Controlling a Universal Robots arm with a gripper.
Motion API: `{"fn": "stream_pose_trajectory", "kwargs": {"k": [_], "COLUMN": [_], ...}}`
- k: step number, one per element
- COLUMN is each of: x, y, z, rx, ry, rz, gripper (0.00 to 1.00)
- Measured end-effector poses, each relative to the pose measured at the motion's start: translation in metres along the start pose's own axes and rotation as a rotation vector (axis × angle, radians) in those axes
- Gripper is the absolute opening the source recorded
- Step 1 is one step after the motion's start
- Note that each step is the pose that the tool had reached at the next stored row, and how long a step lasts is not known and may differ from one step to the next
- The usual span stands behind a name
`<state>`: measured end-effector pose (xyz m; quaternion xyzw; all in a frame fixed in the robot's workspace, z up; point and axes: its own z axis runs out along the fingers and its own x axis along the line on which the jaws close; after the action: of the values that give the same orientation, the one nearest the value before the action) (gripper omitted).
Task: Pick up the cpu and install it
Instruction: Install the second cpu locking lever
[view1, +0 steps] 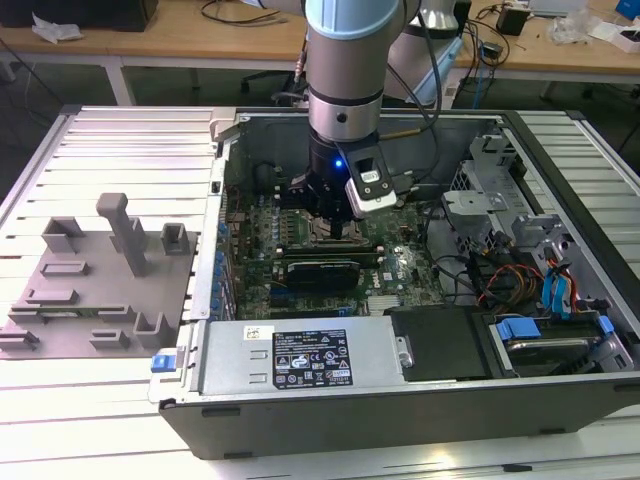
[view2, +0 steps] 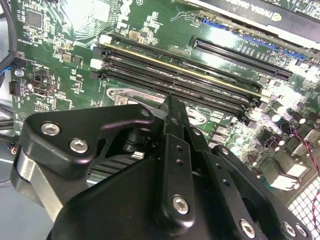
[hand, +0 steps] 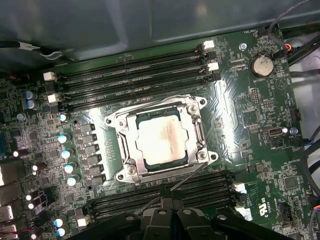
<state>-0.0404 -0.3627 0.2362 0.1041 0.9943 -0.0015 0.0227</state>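
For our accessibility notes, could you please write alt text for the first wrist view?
A square, silvery-white metal-topped cpu lies inside the metal-rimmed socket frame on a green motherboard, flanked by long black memory slots. The black gripper sits just beside the socket.

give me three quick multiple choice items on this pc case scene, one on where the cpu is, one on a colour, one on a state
1. Where does the cpu lie?
A. on the grey fixture plate
B. inside the metal-rimmed socket frame on the motherboard
C. on the power supply

2. What colour is the motherboard?
A. green
B. red
C. white

3. How does the computer case stand?
A. shut with its side panel on
B. upright on end
C. lying open, its inside showing

Answers:
1 B: in the first wrist view the silvery chip sits within the socket frame.
2 A: the board is green in both wrist views.
3 C: the exterior view looks straight into the open case, with the gripper over the board.
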Motion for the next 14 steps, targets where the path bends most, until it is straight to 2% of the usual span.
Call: {"fn": "stream_pose_trajectory", "kwargs": {"k": [6,14], "x": [0.0010,0.0104], "y": [-0.0003,-0.0027], "z": [0.0005,0.0049], "rx": [-0.0004,-0.0004], "ry": [-0.0002,-0.0010], "rz": [0.000,0.000], "gripper": [0.11,0.11]}}
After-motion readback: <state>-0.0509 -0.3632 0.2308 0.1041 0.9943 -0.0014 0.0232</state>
